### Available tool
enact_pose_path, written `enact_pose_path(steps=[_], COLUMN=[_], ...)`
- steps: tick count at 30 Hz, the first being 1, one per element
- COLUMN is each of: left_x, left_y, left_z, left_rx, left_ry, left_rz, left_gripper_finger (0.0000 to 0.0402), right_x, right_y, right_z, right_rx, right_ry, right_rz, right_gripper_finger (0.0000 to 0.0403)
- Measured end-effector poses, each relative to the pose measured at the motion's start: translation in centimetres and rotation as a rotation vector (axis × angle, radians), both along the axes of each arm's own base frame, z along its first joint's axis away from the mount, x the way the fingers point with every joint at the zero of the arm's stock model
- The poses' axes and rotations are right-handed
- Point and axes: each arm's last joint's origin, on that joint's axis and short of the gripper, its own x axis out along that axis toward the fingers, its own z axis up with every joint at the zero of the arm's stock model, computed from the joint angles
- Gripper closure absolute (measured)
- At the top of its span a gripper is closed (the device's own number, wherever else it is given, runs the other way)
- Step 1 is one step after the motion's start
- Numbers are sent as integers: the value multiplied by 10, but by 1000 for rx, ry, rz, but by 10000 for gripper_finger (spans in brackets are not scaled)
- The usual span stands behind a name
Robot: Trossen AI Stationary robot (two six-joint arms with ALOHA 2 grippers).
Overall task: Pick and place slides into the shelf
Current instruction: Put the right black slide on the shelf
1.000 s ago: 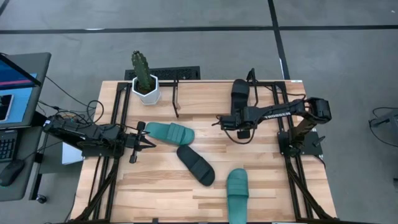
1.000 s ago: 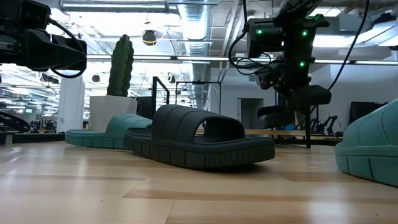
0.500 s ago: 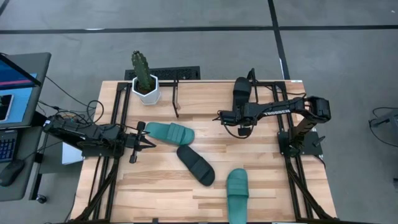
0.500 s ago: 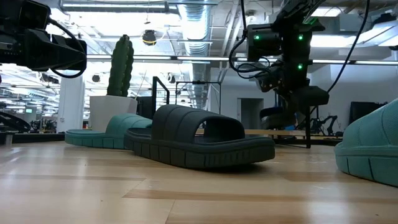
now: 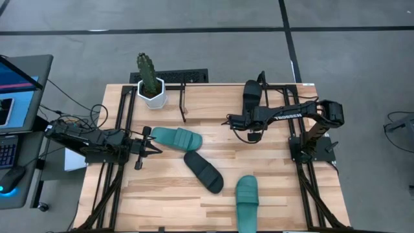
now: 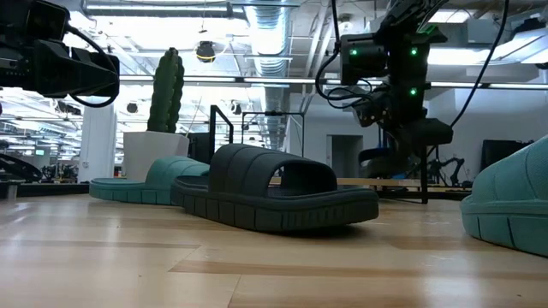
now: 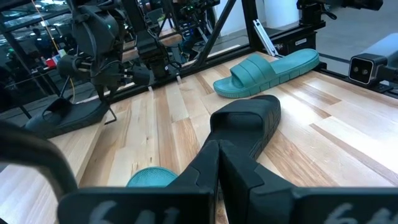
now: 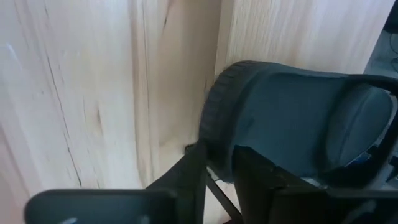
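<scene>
My right gripper (image 5: 251, 120) is opening on a black slide (image 5: 250, 96) that rests over the table's far right part, on the shelf (image 5: 184, 100), a raised wooden board on black brackets along the far edge. In the low view the slide (image 6: 421, 133) rests on the shelf by that gripper (image 6: 396, 109). My left gripper (image 5: 155, 145) waits shut at the left, just off the heel of a teal slide (image 5: 176, 137) lying flat. A second black slide (image 5: 204, 171) lies mid-table. Another teal slide (image 5: 246, 200) lies by the near edge. My right gripper is opening its two fingers on the black slide at the ribbed edge of the sole (image 8: 219, 140), at the end toward the table's near side. The slide lies on the shelf and reaches from the fingers toward the far edge.
A potted cactus (image 5: 150, 84) stands at the far left corner beside the shelf's left bracket. Black arm rails (image 5: 123, 123) run along both table sides. A monitor (image 5: 16, 90) sits off the table's left. Bare wood (image 5: 162, 194) lies at the near left.
My right gripper has carried the black slide a little toward the far edge and the shelf, and is now opening on it. The left arm and the three slides on the table have stayed put.
</scene>
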Motion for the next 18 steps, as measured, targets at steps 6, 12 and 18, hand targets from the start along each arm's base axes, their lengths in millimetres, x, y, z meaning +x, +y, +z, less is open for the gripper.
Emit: enact_pose_path(steps=[6, 12, 18], left_x=[0, 0, 0], left_y=[0, 0, 0], left_z=[0, 0, 0], left_rx=[0, 0, -1], left_ry=[0, 0, 1], left_rz=[0, 0, 0], left_gripper_finger=[401, 401, 401], right_x=[-1, -6, -9], right_y=[0, 0, 3], right_z=[0, 1, 1], right_rx=[7, -15, -46], right_ry=[11, 40, 62], right_rz=[-8, -39, -67], right_gripper_finger=[312, 287, 275])
